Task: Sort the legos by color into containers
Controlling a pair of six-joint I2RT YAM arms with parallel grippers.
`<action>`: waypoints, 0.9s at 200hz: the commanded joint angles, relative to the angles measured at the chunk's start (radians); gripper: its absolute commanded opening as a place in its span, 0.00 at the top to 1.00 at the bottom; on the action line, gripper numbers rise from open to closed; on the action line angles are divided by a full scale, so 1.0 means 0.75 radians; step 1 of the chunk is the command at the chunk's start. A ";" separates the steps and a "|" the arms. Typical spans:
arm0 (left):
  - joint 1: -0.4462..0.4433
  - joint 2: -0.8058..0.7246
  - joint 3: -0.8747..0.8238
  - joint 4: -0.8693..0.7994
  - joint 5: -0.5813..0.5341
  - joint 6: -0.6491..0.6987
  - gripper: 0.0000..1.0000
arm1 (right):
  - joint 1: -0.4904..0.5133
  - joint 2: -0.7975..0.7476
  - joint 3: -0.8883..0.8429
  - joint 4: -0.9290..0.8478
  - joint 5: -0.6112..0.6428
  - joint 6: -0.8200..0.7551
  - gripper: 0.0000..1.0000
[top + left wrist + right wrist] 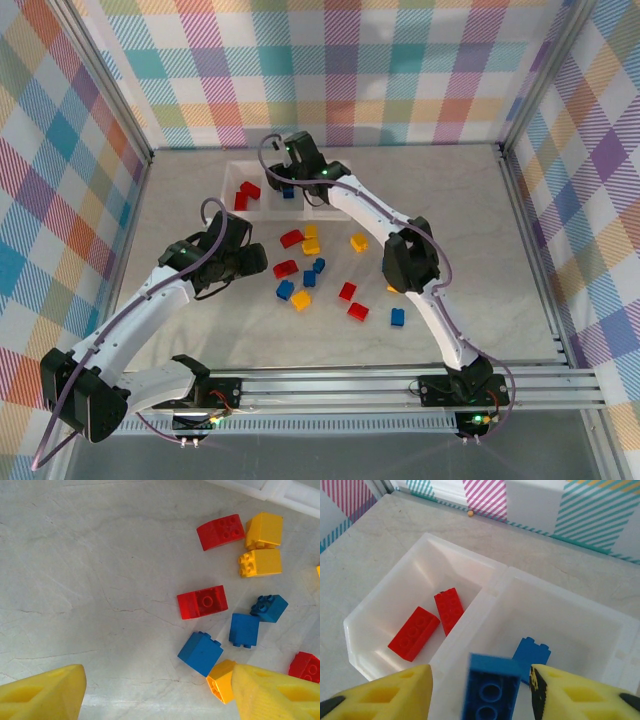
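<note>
Near the lower left of centre in the top view, the left gripper [255, 262] holds its fingers spread wide and empty beside the loose legos [311, 246] scattered mid-table. Farther back, the right gripper [287, 182] hangs over the tray [228, 175], its fingers parted wider than the blurred blue brick [490, 690] between them. The tray's left compartment holds two red bricks [413, 632], and the middle one holds a second blue brick [532, 652].
</note>
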 commanded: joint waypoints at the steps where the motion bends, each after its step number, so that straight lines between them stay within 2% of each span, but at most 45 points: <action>1: -0.027 -0.001 0.006 -0.019 0.007 0.008 0.24 | -0.014 0.003 0.070 -0.103 0.020 0.000 0.36; 49: -0.066 0.092 -0.015 0.052 0.010 -0.013 0.23 | -0.017 -0.171 -0.101 -0.146 0.025 -0.004 0.33; 109: -0.084 0.298 0.005 0.160 0.050 0.004 0.22 | -0.015 -0.639 -0.765 0.016 -0.051 0.089 0.30; 180: -0.106 0.507 -0.065 0.455 0.055 -0.228 0.18 | 0.001 -1.059 -1.375 0.104 -0.130 0.196 0.28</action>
